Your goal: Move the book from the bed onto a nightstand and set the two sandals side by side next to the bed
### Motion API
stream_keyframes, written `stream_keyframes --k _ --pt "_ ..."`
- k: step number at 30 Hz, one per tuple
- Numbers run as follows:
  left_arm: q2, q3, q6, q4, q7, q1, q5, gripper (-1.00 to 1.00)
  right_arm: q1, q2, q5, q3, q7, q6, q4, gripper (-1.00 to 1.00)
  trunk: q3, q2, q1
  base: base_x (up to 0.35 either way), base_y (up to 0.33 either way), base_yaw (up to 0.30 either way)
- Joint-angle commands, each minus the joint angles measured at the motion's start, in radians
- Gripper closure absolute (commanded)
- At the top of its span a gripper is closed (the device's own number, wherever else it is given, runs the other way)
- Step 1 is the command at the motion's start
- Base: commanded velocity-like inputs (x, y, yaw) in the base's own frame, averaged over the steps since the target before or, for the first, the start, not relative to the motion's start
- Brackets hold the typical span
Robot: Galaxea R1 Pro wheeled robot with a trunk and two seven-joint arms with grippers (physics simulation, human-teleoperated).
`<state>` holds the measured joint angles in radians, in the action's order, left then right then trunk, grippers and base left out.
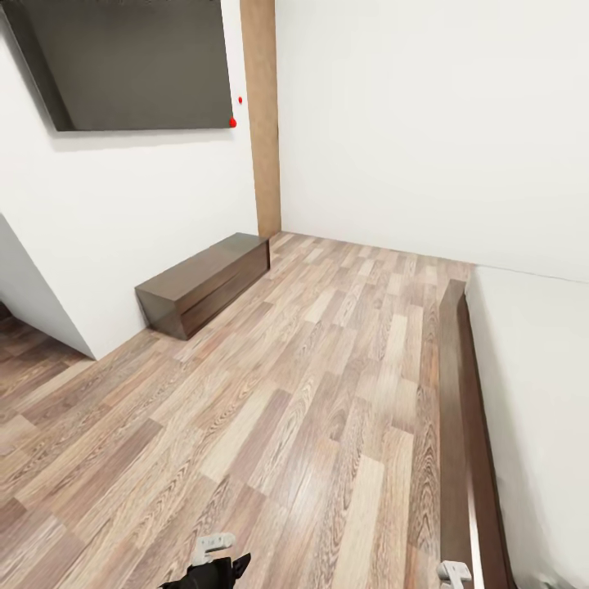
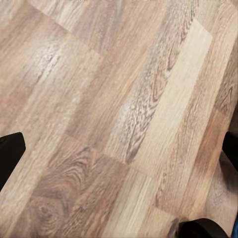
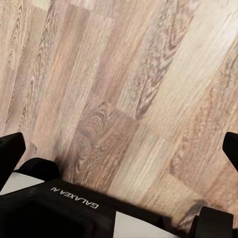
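Wide bare plank floor [image 1: 311,409] runs from 6 toward 12 o'clock, open for passage. At 10 o'clock a long dark low cabinet [image 1: 204,282] sits against the white wall [image 1: 123,213], under a dark wall panel [image 1: 131,61]. At 3 to 5 o'clock the bed [image 1: 532,393] with its dark frame rail blocks that side

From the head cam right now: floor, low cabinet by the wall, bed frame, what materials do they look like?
Floor: wood-look planks in mixed tan and brown with visible grain and a slight sheen; laminate or real wood, can't tell. Low cabinet: dark brown wood with a smooth satin top. Bed frame: dark brown wood rail with faint grain, beside an off-white matte mattress, probably fabric.
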<state>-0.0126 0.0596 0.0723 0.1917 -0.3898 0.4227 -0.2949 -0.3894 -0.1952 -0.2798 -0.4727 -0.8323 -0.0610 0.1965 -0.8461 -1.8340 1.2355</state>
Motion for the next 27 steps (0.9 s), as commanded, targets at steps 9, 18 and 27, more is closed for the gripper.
stream_keyframes --k 9,18,27 --pt "0.000 0.006 0.004 -0.002 -0.001 0.001 -0.007 -1.00 0.000 0.000 -0.007 -0.009 -0.005 -0.006 0.001 -1.00 0.015 0.035 -0.019 0.000 0.000 0.000" --pt "0.000 0.006 0.004 -0.002 -0.001 0.001 -0.007 -1.00 -0.001 0.000 -0.007 -0.009 -0.005 -0.006 0.001 -1.00 0.015 0.035 -0.019 0.000 0.000 0.000" --pt "0.000 0.006 0.004 -0.002 -0.001 0.001 -0.007 -1.00 -0.001 0.000 -0.007 -0.009 -0.005 -0.006 0.001 -1.00 0.043 0.098 -0.054 0.000 0.000 0.000"
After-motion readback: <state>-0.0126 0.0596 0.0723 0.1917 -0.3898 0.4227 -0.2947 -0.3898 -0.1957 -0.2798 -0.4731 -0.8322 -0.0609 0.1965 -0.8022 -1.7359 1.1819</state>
